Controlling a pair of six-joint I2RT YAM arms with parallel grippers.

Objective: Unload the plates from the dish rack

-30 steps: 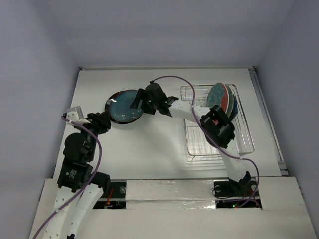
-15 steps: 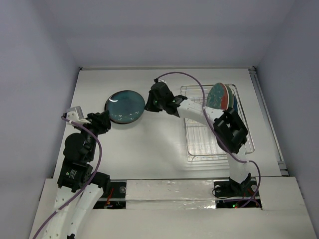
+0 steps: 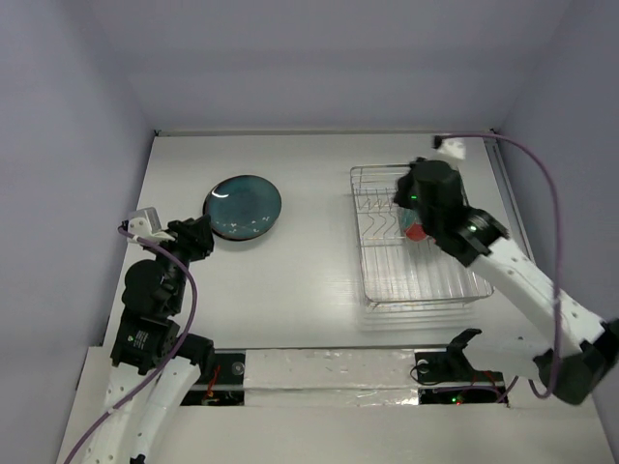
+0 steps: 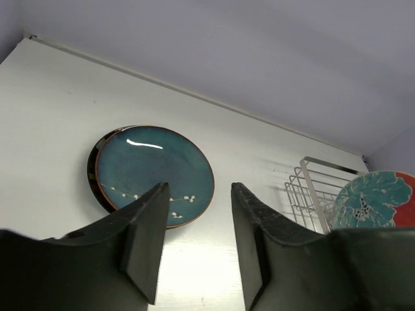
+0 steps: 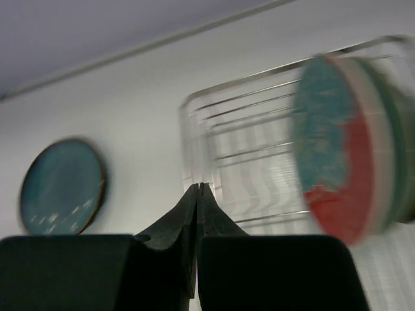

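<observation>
While the plates (image 5: 337,149) stand on edge in the dish rack (image 3: 387,280), right of frame, they appear rigid, glazed and breakable: pinch the upper rim. Right gripper (image 5: 198,189) jaws together, empty; left gripper (image 4: 198,197) jaws apart. Teal plate (image 3: 242,207) lies flat, centre-left.

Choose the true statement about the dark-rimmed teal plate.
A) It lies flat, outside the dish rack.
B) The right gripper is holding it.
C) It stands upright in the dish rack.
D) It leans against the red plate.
A: the dark-rimmed teal plate lies flat, well clear of the dish rack, and the right gripper is shut on nothing.
</observation>
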